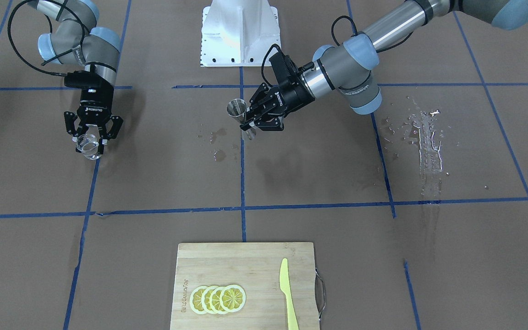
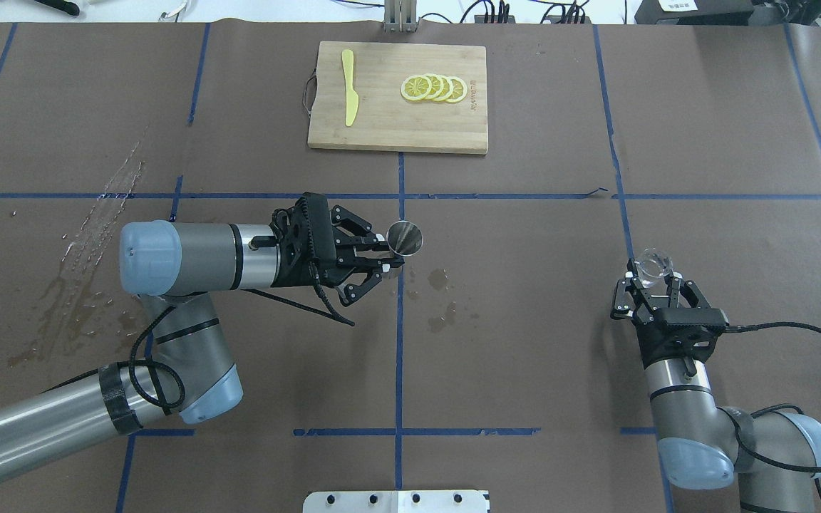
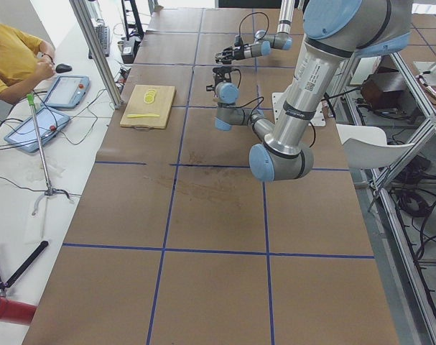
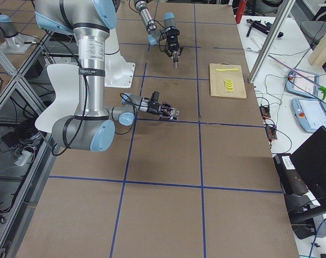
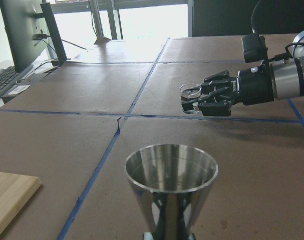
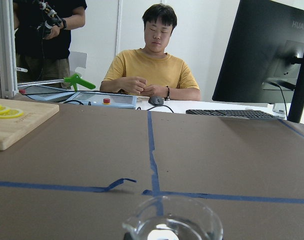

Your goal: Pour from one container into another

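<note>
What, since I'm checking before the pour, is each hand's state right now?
Left hand: closed on the steel jigger.
Right hand: closed on the clear glass tumbler.

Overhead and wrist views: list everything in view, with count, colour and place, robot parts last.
glass tumbler: one, clear, robot's right side of table
jigger: one, silvery, upright near the table's middle
cutting board: one, pale wood, table edge far from the robot
lemon slices: four, yellow, overlapping on the board
knife: one, yellow-green, on the board
wet patches: dark, near the jigger and on robot's left side
people: two, beyond the table, one in yellow, one in dark
left claw: one, black, shut on the jigger
right claw: one, black, shut on the glass tumbler
</note>
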Motion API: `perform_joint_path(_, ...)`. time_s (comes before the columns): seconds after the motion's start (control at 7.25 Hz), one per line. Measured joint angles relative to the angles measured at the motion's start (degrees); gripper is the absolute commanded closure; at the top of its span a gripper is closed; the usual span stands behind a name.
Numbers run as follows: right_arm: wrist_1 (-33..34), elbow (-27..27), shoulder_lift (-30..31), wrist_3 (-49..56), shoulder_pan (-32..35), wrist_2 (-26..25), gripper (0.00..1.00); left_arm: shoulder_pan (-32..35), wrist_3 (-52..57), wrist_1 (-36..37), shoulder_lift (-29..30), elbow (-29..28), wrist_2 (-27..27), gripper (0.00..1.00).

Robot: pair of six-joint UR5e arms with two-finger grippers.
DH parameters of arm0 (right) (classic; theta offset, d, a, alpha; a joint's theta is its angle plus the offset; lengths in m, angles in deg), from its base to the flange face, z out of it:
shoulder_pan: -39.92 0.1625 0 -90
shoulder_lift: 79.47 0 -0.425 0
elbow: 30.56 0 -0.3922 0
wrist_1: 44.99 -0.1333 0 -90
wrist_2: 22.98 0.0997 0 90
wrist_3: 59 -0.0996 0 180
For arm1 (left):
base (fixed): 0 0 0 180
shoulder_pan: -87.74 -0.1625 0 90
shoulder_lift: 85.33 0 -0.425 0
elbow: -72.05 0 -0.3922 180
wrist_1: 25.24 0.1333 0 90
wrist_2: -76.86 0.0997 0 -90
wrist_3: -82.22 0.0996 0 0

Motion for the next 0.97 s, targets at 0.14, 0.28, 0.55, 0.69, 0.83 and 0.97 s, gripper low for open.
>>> perform_joint_path(0.14,-0.03,-0.38,-0.06,0.16,0.0,-0.96,1.0,0.0,0.0,0.0,-0.01,0.0,0.0,1.0)
perform_joint_path(0.28,-0.04,-0.52,-0.49,0.68,0.2,-2.58,1.0,0.0,0.0,0.0,-0.01,0.0,0.0,1.0)
perform_joint_path(0.55,0.02,-0.49,-2.89,6.28,1.09,-4.53,1.0,0.0,0.0,0.0,-0.01,-0.02,0.0,1.0)
perform_joint_path(0.69,0.02,-0.64,-4.26,10.29,1.6,-4.68,1.0,0.0,0.0,0.0,-0.01,-0.05,0.0,1.0)
perform_joint_path(0.83,0.0,-0.96,-6.63,14.36,1.99,-4.65,1.0,0.0,0.0,0.02,-0.01,-0.08,0.0,1.0)
perform_joint_path(0.97,0.02,-1.75,-9.31,18.24,2.13,-4.61,1.0,0.0,0.0,0.06,-0.01,-0.11,0.0,1.0)
